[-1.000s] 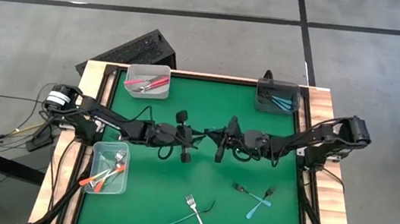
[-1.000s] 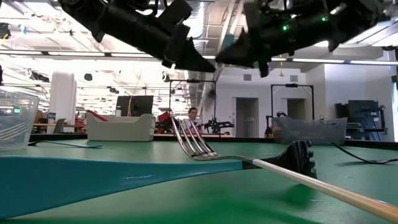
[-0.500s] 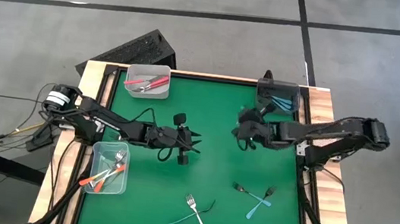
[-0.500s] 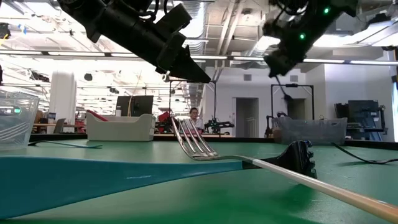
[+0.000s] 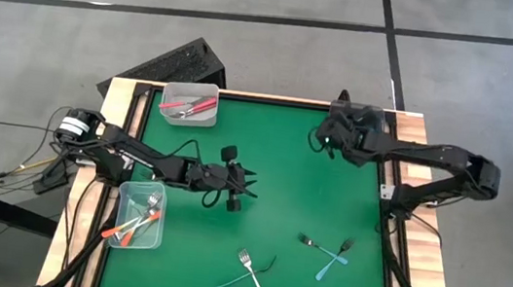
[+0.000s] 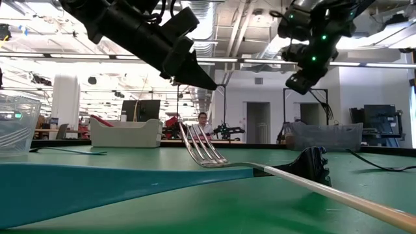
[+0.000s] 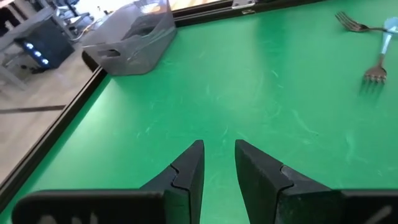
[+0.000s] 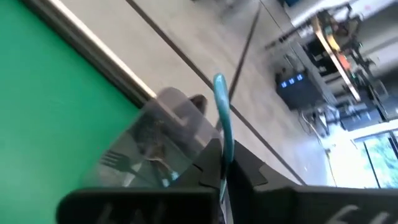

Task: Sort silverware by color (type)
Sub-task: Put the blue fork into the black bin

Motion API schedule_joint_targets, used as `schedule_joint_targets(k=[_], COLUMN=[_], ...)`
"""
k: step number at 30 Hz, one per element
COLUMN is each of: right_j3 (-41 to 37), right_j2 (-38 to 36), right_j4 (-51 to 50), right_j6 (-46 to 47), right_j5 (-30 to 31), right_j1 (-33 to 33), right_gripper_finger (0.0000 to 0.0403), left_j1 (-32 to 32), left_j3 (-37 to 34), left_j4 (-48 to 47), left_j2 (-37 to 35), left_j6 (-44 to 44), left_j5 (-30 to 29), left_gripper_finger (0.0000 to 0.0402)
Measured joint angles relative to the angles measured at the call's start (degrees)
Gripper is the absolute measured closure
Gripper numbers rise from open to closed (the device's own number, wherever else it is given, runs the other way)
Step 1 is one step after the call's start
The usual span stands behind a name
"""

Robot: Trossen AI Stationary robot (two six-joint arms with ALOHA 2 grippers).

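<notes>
No readable text, labels, brands, numbers or signs in any view. Lettering at the bottom edge of the left wrist view is cut off and illegible; screens in the room behind are too small to read.

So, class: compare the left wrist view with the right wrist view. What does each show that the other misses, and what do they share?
Only the left wrist view shows the left gripper, its fingers slightly apart with nothing between them, and two loose forks lying on the mat.

Only the right wrist view shows the right gripper shut on a teal-handled utensil, with floor and room beyond the table edge.

Both show the green mat and a clear bin at its edge.
</notes>
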Motion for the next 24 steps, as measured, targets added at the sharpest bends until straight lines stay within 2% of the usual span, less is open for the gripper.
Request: schedule_joint_targets(k=[3, 7, 11, 14, 17, 24], right_j3=[0.0, 0.0, 0.0, 0.0, 0.0, -2.01], right_j2=[0.0, 0.0, 0.0, 0.0, 0.0, 0.04], right_j4=[0.03, 0.92, 0.67, 0.73, 1.04, 6.7], right_j6=[-0.82, -1.57, -1.35, -0.34, 0.41, -2.05], right_j5=[-0.57, -5.57, -6.01, -6.01, -7.09, -17.38], right_j1=[-3.64, -8.1, -10.74, -11.0, -10.71, -8.81], right_gripper_finger=[0.0351, 0.0281, 0.0216, 0.0183, 0.0173, 0.0192], left_j1=[0.0, 0.0, 0.0, 0.0, 0.0, 0.0], left_j3=[0.0, 0.0, 0.0, 0.0, 0.0, 0.0], left_j4=[-0.32, -0.64, -1.37, -2.48, -3.15, -3.2], left_j2=[0.0, 0.0, 0.0, 0.0, 0.0, 0.0], left_j6=[-2.19, -2.56, -3.37, -4.02, -4.36, -4.39], left_j5=[-1.62, -2.43, -2.52, -2.54, -2.54, -2.79], left_gripper_finger=[0.0322, 0.0322, 0.0322, 0.0322, 0.0322, 0.0322])
